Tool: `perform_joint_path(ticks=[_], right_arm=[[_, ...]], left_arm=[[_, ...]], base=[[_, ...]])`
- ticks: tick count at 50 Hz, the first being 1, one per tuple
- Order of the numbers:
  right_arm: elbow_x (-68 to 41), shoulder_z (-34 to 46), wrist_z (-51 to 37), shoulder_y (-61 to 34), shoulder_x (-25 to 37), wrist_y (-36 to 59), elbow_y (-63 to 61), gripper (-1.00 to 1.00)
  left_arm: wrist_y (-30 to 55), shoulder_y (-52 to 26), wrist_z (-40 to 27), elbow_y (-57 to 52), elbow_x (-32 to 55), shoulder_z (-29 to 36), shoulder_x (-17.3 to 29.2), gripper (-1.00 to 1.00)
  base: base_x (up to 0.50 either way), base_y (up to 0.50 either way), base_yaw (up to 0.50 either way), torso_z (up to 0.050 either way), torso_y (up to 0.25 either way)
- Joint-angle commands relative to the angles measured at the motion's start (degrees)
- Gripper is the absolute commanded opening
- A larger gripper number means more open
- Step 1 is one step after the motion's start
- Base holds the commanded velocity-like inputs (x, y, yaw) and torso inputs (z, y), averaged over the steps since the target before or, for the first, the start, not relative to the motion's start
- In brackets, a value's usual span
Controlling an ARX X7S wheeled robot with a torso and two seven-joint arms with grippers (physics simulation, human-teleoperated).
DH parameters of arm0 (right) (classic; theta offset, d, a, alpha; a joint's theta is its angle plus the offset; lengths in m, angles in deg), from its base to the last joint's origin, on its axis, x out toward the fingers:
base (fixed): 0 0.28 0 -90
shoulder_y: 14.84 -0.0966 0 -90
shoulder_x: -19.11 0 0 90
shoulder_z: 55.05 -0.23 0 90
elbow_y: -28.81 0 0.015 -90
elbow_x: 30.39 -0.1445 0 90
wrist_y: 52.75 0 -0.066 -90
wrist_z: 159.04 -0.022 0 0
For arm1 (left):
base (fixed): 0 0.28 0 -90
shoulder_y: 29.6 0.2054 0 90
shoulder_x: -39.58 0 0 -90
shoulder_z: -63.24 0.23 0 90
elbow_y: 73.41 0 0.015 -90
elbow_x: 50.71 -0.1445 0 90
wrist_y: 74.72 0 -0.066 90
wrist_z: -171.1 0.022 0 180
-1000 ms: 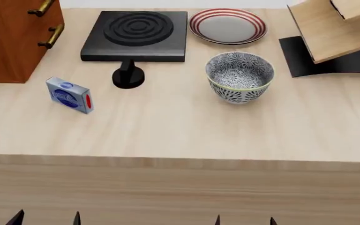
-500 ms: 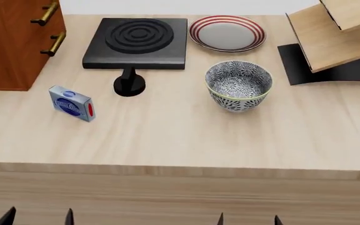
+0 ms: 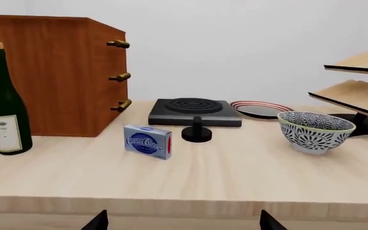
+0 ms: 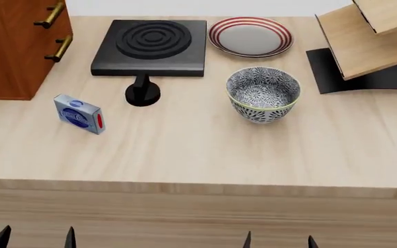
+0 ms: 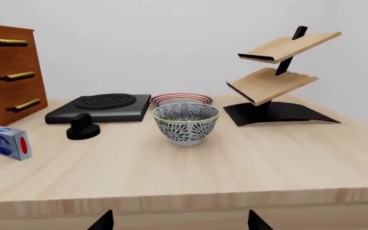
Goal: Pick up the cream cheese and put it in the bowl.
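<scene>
The pale wooden table (image 4: 198,150) carries a cream cheese box (image 4: 79,114), patterned bowl (image 4: 262,94), black burner (image 4: 151,46), striped plate (image 4: 250,36), wine bottle (image 3: 6,103), cabinet (image 4: 12,46) and wooden rack (image 4: 364,44).

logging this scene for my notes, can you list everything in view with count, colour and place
cream cheese: 1, grey-blue box, red circle on end, left side of table
bowl: 1, white with dark floral pattern, centre-right, looks empty
plate: 1, white with red stripes, behind the bowl
burner: 1, black, back centre
knob: 1, black, in front of the burner
cabinet: 1, brown wood, brass handles, back left
wine bottle: 1, dark green, beside the cabinet
shelf rack: 1, pale wood on black base, back right
table: 1, light wood
left tool: 1, black, open, near edge
right tool: 1, black, open, near edge
</scene>
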Motion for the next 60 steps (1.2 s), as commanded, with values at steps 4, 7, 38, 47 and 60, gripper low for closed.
perform_joint_path(ticks=[4, 7, 38, 47, 60], right_arm=[[-0.21, 0.49, -1.79, 0.59, 0.91, 0.03, -1.99, 1.00], [0.02, 0.77, -2.13, 0.66, 1.03, -0.18, -2.20, 1.00], [-1.35, 1.97, -3.45, 0.96, 2.75, 0.21, -4.58, 1.00], [-1.52, 2.52, -4.05, 1.35, 3.10, 0.77, -7.36, 1.00], [-2.17, 2.88, -4.42, 1.71, 3.57, 0.09, -7.89, 1.00]], left_arm=[[2.19, -0.35, -1.59, -2.39, 1.62, -0.35, 0.89, 1.00], [2.46, -0.45, -1.89, -2.62, 1.53, -0.16, 1.04, 1.00], [3.00, -0.35, -3.57, -4.32, 1.58, 1.09, 2.63, 1.00], [3.57, -0.07, -4.23, -5.62, 1.63, 1.37, 2.92, 1.00], [4.31, -0.24, -4.72, -6.62, 2.62, 1.35, 3.48, 1.00]], base=[[0.00, 0.00, 0.00, 0.020, 0.000], [0.00, 0.50, 0.00, 0.000, 0.000], [0.36, 0.20, 0.00, 0.000, 0.000], [0.50, 0.05, 0.00, 0.000, 0.000], [0.50, 0.04, 0.00, 0.000, 0.000]])
